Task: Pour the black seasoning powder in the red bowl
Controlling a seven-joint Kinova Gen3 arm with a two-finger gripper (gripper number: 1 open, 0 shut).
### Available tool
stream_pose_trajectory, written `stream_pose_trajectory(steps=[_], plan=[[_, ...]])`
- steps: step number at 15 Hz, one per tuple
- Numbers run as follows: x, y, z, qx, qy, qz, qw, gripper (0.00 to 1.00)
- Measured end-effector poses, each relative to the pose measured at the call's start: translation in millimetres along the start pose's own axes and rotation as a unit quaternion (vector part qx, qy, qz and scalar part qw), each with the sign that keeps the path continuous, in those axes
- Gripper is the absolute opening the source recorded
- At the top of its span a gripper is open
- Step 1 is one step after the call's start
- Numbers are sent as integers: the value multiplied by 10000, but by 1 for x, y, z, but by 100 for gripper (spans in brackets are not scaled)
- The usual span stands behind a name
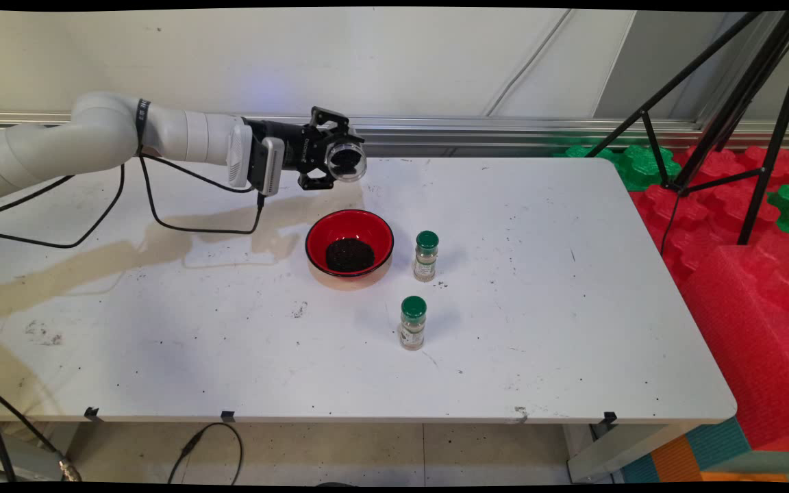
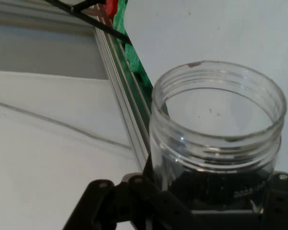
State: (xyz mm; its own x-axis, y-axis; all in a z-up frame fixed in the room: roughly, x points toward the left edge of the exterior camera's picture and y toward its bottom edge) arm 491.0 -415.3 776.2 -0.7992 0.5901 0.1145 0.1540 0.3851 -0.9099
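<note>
The arm (image 1: 100, 133) is white with rounded links, a black band and hanging black cables (image 1: 155, 205); its claw (image 1: 326, 159) is a black linkage.

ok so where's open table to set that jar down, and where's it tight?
Gripper holds the clear open jar sideways above the table's far edge. Bare patches: the wide right side of the white table past the two green-capped spice bottles, and the near-left area. Crowded: the centre, where the red bowl of dark grains sits beside the bottles.
</note>
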Motion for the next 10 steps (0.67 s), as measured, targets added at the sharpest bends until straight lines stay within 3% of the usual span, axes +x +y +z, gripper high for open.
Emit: stream_pose_trajectory(steps=[10], plan=[[10,10,-4,-10,-4,1077,9942,0]])
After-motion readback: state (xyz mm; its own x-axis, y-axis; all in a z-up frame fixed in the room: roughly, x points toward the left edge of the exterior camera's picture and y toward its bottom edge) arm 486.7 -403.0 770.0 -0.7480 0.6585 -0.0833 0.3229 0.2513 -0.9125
